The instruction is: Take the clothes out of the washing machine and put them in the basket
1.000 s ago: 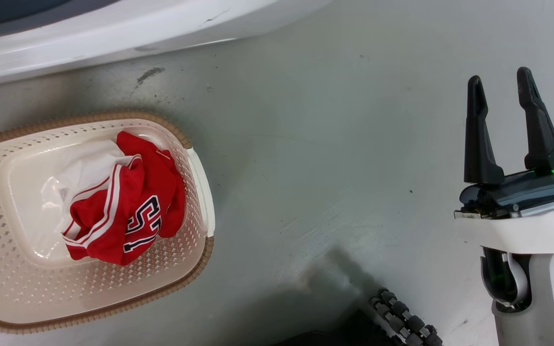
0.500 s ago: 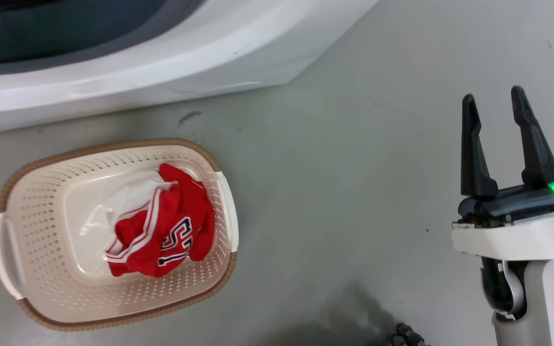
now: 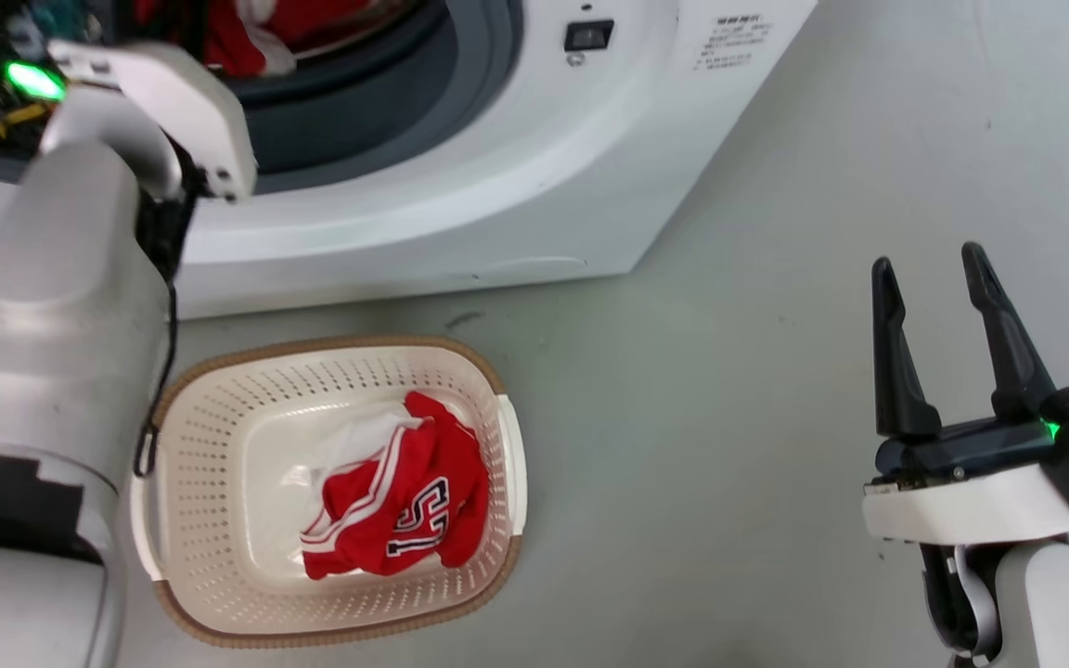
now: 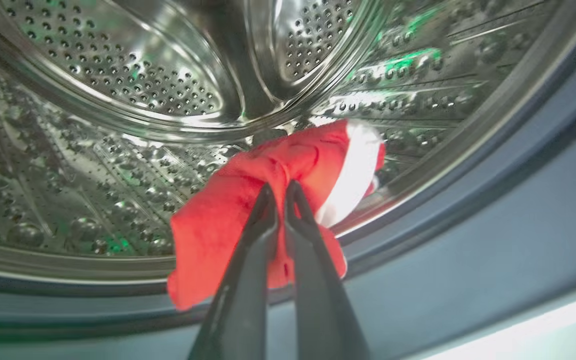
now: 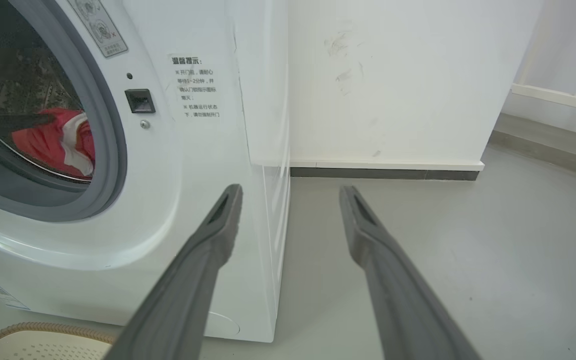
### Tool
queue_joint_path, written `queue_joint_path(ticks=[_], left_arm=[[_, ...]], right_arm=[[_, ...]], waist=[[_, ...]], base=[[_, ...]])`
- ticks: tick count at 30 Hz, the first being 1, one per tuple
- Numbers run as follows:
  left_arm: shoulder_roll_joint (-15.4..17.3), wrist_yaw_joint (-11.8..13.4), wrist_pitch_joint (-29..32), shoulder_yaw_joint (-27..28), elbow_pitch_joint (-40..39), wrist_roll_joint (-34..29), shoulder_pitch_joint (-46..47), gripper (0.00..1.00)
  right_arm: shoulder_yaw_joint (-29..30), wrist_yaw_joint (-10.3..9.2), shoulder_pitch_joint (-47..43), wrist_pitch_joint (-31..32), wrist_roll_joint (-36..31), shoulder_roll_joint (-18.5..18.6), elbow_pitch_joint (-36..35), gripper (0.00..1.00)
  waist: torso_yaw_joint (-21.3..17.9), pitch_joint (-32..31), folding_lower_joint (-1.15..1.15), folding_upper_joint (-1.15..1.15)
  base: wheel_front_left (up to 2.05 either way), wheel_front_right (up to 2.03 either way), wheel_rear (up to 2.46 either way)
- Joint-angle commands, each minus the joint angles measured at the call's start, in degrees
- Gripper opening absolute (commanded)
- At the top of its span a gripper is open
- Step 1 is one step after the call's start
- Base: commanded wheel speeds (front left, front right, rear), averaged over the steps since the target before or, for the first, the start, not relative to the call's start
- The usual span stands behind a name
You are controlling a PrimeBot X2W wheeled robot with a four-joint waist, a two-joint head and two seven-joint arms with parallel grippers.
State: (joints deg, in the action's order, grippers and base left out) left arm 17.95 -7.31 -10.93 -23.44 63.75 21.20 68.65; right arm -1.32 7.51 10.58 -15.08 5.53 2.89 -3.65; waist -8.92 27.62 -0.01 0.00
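One red garment printed "15" lies crumpled in the cream basket on the floor before the white washing machine. A second red garment with a white stripe hangs at the lip of the steel drum, and my left gripper is shut on it. That same garment shows through the porthole and at the head view's top. My right gripper stands open over bare floor at the right, with nothing between its fingers.
The grey gasket rings the porthole. My pale left forearm rises beside the basket's left end. A white wall with a dark skirting stands right of the machine. Grey floor spreads between basket and right gripper.
The head camera has tilted up, so the basket has slid down the picture and the washer's porthole has come into view. My left arm now shows reaching into the drum. The right gripper stays open.
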Motion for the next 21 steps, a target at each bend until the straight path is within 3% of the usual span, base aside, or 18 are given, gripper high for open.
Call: queue_joint_path(ticks=[1, 7, 13, 21], left_arm=[[-0.17, -0.04, -0.86, -0.2, -0.12, 0.14, -1.26, 0.0], [-0.76, -0.08, -3.88, -1.24, -3.74, 1.37, -6.27, 0.0], [0.32, -0.07, -4.36, -0.98, -12.62, 1.52, -11.86, 0.0], [1.88, 2.93, -4.34, 0.27, -28.06, 0.71, -22.2, 0.0]], right_arm=[[0.09, -0.04, -0.88, -0.14, -0.14, -0.04, 0.16, 1.0], [-0.02, -0.04, -3.24, -0.14, -1.11, -0.04, 0.73, 1.0], [-0.05, -0.04, -5.17, -0.13, -1.58, -0.04, 1.14, 1.0], [-0.37, -0.04, -7.76, -0.14, -1.76, -0.04, 1.73, 1.0]], waist=[[1.74, -2.74, 0.01, 0.0], [3.66, -6.98, 0.01, 0.0], [5.24, -10.81, 0.01, 0.0], [6.41, -15.64, 0.01, 0.0]], base=[[0.0, 0.0, 0.0], [0.0, 0.0, 0.0], [0.0, 0.0, 0.0], [0.0, 0.0, 0.0]])
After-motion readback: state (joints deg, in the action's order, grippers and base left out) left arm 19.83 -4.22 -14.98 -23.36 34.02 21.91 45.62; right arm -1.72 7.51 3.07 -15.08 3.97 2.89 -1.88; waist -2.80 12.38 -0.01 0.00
